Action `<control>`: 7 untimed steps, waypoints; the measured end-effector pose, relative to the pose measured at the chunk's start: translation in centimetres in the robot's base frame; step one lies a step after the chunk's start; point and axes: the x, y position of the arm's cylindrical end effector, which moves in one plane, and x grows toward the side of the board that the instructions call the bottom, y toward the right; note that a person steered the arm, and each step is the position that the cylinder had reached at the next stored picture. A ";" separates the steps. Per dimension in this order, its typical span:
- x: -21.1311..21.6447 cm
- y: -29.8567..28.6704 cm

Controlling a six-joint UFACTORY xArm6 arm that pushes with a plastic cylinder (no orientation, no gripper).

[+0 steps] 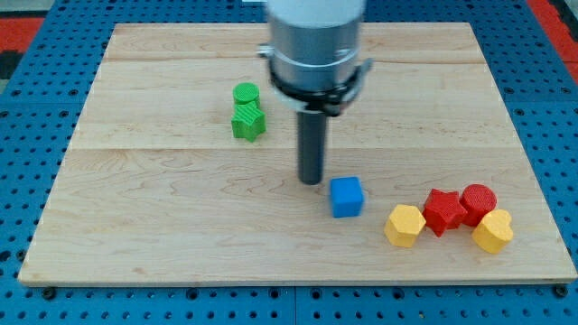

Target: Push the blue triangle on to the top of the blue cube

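The blue cube [346, 197] sits on the wooden board [163, 226], right of centre and toward the view's bottom. My tip [312, 181] rests on the board just to the upper left of the cube, very close to it, and I cannot tell whether they touch. No blue triangle shows in this view. The arm's grey body hides part of the board near the view's top centre.
A green cylinder [246, 93] and a green star-like block [248, 123] touch each other at the upper left of centre. At the lower right lies a cluster: a yellow hexagon [405, 225], a red star [443, 211], a red cylinder [478, 202] and another yellow block [492, 231].
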 end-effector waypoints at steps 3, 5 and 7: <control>-14.4 -8.1; -20.4 -3.5; -13.2 5.2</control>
